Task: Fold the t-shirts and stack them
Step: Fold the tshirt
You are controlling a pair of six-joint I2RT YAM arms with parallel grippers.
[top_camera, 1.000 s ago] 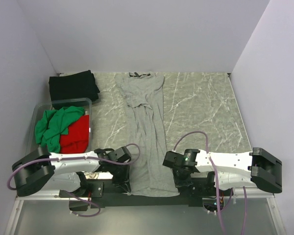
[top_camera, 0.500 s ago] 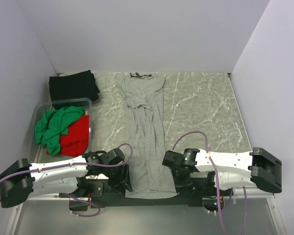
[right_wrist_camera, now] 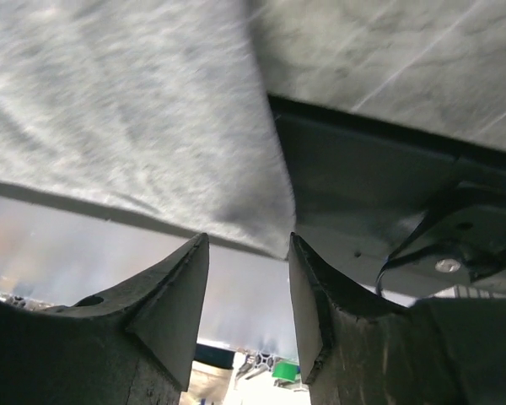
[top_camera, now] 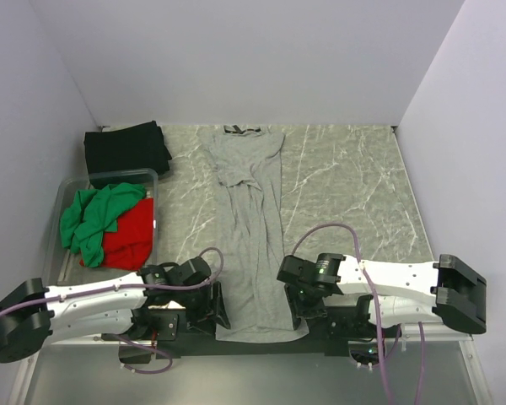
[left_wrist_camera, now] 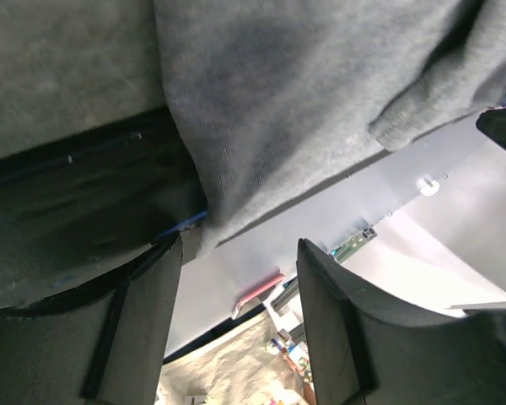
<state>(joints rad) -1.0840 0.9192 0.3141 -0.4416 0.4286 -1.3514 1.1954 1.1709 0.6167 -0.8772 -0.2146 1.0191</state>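
The heather-grey t-shirt [top_camera: 251, 228] lies as a long narrow strip down the middle of the table, collar at the far end, hem draped over the near edge. My left gripper [top_camera: 216, 314] sits at the hem's left corner and is open. In the left wrist view the grey cloth [left_wrist_camera: 304, 84] ends just beyond the left gripper [left_wrist_camera: 239, 250], with nothing between its fingers. My right gripper [top_camera: 296, 314] is open at the hem's right corner. The grey hem [right_wrist_camera: 135, 110] hangs just past the right gripper [right_wrist_camera: 249, 241]. A folded black t-shirt [top_camera: 126, 150] lies at the back left.
A clear plastic bin [top_camera: 151, 179] at the left holds a crumpled green t-shirt [top_camera: 91, 216] and a red t-shirt [top_camera: 131, 234]. The marbled tabletop [top_camera: 346, 186] is walled in on three sides. Purple cables loop above both arms near the front edge.
Both grippers have opened and let go of the grey shirt's hem corners. The left gripper has barely moved; the hem now rests over the table's front edge.
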